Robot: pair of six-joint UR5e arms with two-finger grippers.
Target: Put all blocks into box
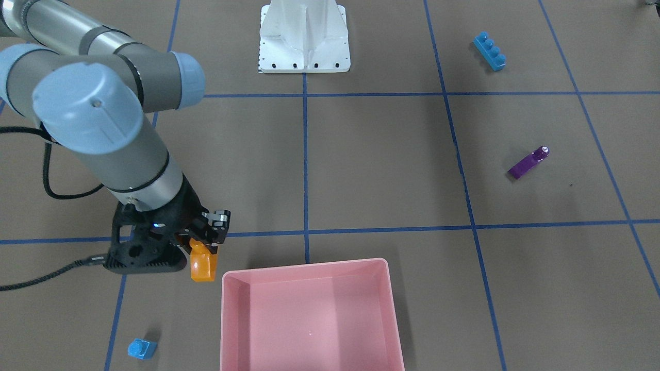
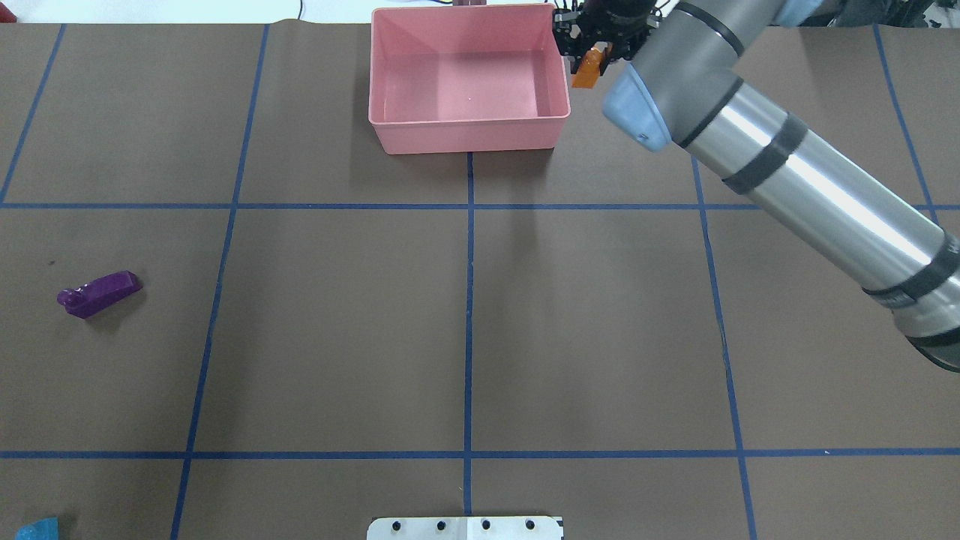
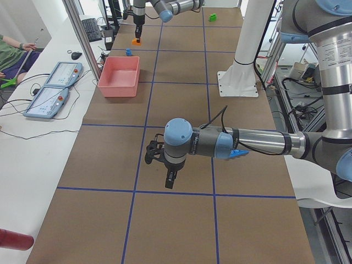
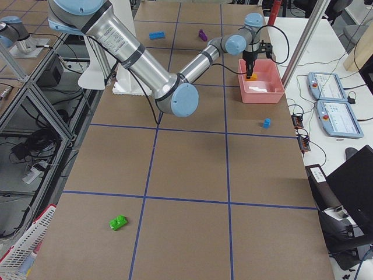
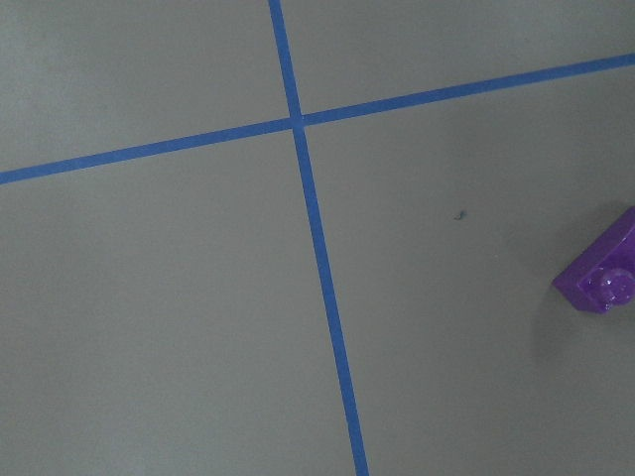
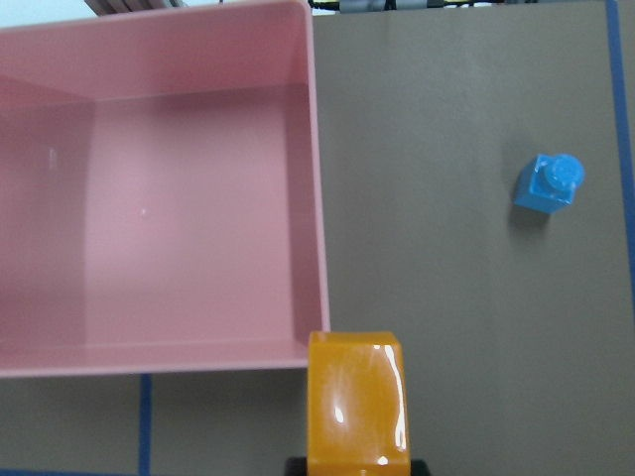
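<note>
Brown paper ruled into squares with blue tape covers the long table [image 1: 361,154], and two grey-and-silver robot arms work over it. The right arm [image 1: 93,118] reaches to the far side, while the left arm [image 3: 247,143] hangs over open paper, well apart from the box. The shallow pink rectangular plastic box [image 1: 309,319] sits with its long axis along the table and holds no block yet. Scattered well apart from it are the long blue four-stud brick [image 1: 489,50], the purple wedge-shaped brick [image 1: 527,163], which lies flat and near the left arm's wrist camera, and the green two-stud brick [image 4: 118,222]. The right gripper [image 1: 203,246] has its jaws clamped on the top of the orange one-stud brick [image 1: 202,265]. That brick hangs with its long side roughly up and down, just outside the box's corner on the robot's right. The box's inside lies toward the robot's left from the brick, so a short sideways carry over the wall looks like the coming move. The small blue cube [image 1: 142,349] rests on the paper near that same side. For the left gripper [image 3: 169,179], I cannot tell whether the jaws are parted.
</note>
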